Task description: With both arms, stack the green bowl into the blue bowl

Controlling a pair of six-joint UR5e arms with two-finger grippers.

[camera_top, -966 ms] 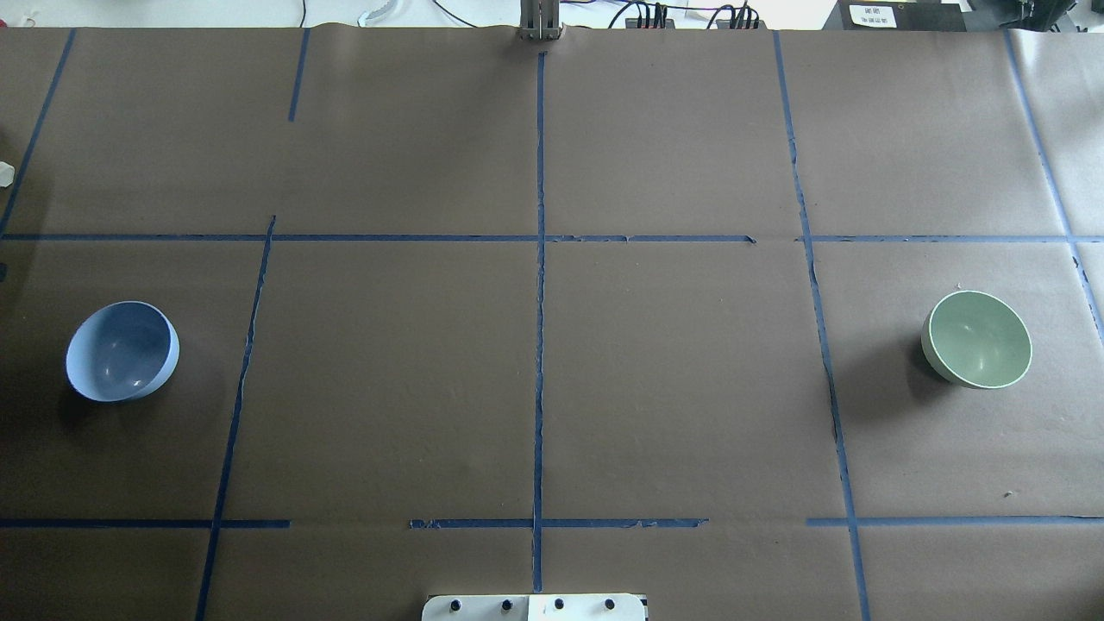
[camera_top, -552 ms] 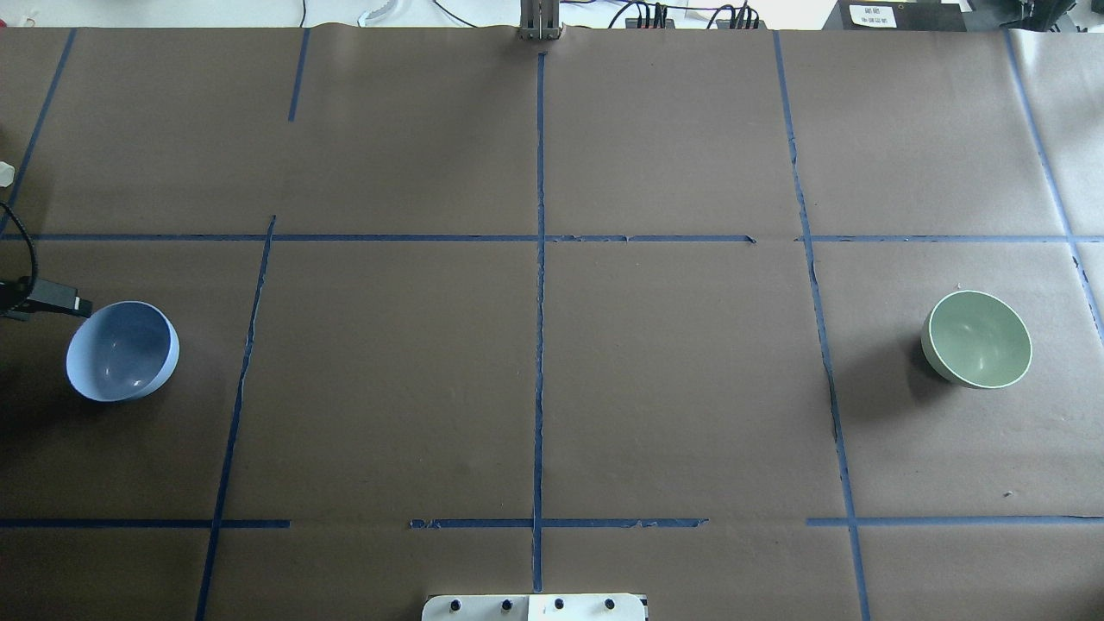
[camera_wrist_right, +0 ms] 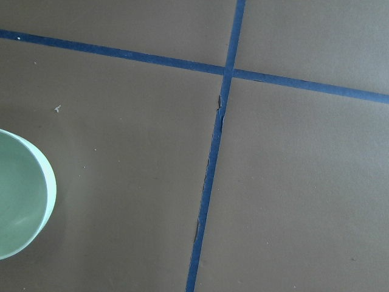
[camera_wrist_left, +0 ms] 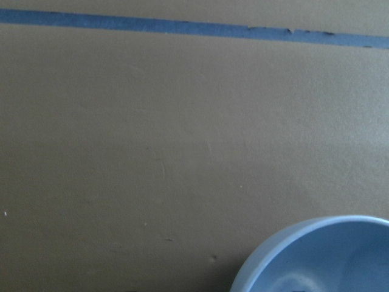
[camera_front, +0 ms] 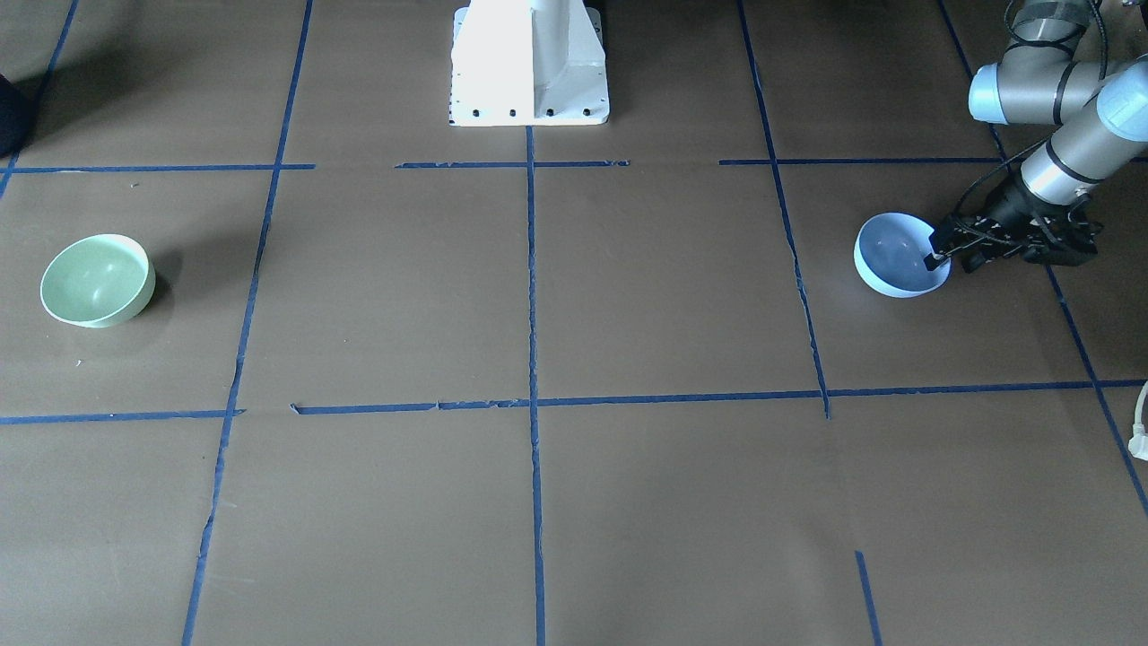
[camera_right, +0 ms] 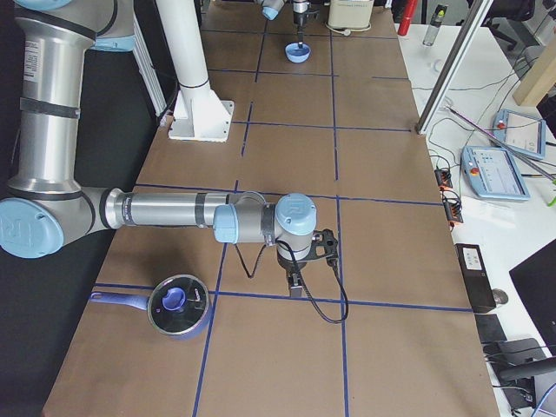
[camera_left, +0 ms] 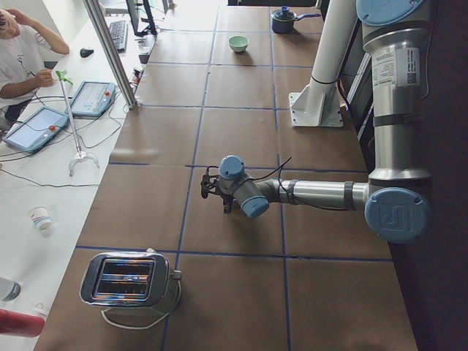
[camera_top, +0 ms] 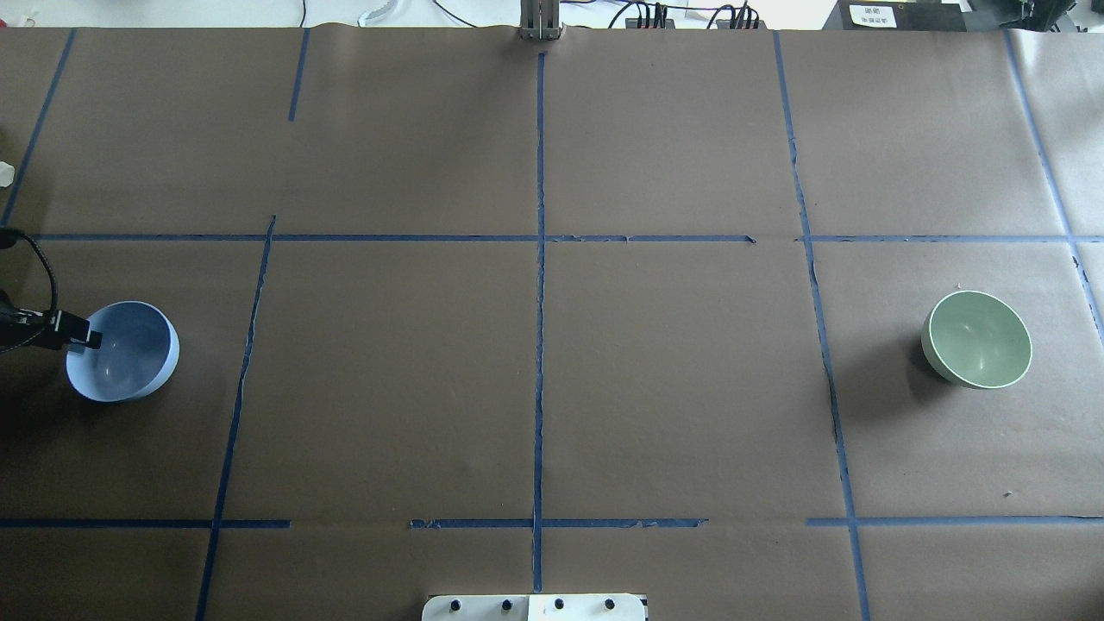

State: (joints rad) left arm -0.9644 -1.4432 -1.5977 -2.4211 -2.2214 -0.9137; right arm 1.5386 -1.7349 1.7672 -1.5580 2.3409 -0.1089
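Observation:
The blue bowl sits upright at the table's left side and also shows in the front view and the left wrist view. My left gripper is at its outer rim, open, with one finger over the inside and the other outside. The green bowl sits upright far to the right, alone; it also shows in the right wrist view. My right gripper shows only in the right side view, well above the table; I cannot tell whether it is open.
The white pedestal stands at the robot's edge, mid-table. A toaster stands beyond the blue bowl's end. A blue saucepan sits near the right arm. Blue tape lines grid the brown paper.
My left gripper has come into the overhead view from the left edge and moved onto the blue bowl's left rim. Both bowls stayed put.

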